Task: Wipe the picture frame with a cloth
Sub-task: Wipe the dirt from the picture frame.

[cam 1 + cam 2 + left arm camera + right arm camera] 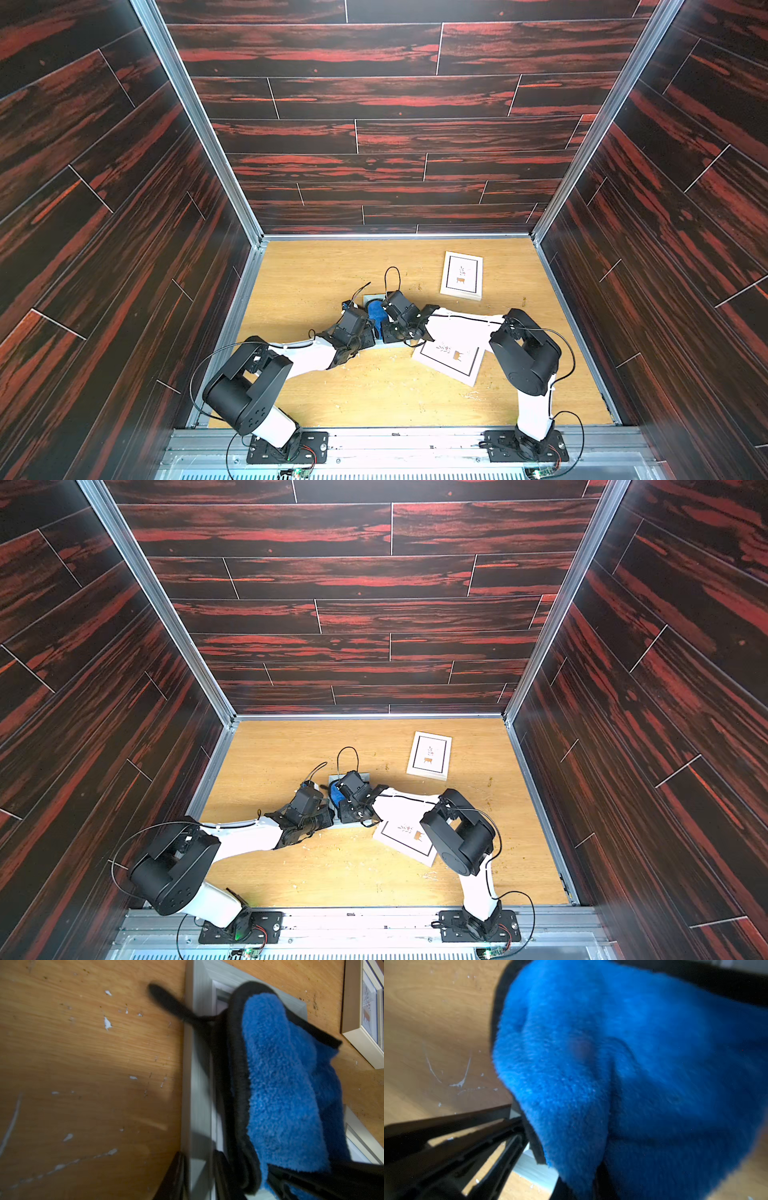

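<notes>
Right gripper [385, 326] has its fingers closed on the bunched blue cloth [376, 313] atop the grey picture frame [197, 1064]. Left gripper [198, 1176] fingers look narrow on that frame's side rail, so it should press the cloth flat and stroke rail to rail without sliding the frame across the counter [374, 386].

We can read no text, label, brand or number in any view; the framed print [461, 274] right of centre shows only a small drawing.
</notes>
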You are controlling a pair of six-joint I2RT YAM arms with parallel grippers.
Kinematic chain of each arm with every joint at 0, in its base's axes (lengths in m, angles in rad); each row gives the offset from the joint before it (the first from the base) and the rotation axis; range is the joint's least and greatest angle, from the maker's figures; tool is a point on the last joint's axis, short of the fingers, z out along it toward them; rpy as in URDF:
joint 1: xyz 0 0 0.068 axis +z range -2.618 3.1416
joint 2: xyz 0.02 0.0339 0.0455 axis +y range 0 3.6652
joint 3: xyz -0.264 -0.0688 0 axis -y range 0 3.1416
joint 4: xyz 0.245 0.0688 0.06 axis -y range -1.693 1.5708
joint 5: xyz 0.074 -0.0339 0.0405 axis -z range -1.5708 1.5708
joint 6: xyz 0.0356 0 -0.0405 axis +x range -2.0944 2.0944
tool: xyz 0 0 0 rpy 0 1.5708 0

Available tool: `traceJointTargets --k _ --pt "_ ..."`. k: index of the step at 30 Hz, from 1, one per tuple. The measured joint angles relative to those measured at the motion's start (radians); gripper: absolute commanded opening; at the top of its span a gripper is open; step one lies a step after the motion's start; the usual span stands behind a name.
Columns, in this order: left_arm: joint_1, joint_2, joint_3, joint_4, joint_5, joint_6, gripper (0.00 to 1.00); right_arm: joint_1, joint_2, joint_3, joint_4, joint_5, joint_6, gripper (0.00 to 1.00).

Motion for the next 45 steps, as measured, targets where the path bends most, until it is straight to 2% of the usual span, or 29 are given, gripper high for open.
traceJointTargets --k 7,15,24,31,39,45 --pt "0.0 -0.012 -0.01 -0.001 -0.009 -0.011 0.22 0.001 0.028 0.051 -0.042 0.018 0.008 0.0" --pt "0.0 -0.018 -0.015 -0.002 -0.01 -0.011 0.22 -0.046 -0.047 -0.04 -0.014 0.034 0.011 0.0" --pt "0.0 -0.023 -0.014 -0.013 -0.016 -0.015 0.22 0.052 -0.009 0.04 -0.057 0.021 0.023 0.0" --pt "0.0 -0.025 -0.014 -0.017 -0.017 -0.018 0.22 -0.049 -0.075 -0.07 -0.027 0.018 0.023 0.0" --pt "0.0 -0.035 -0.01 -0.048 -0.023 -0.018 0.24 0.057 -0.022 0.019 -0.045 0.019 0.026 0.0" --pt "0.002 -0.053 -0.01 -0.083 -0.02 -0.018 0.29 -0.008 -0.119 -0.107 -0.013 0.027 -0.011 0.0"
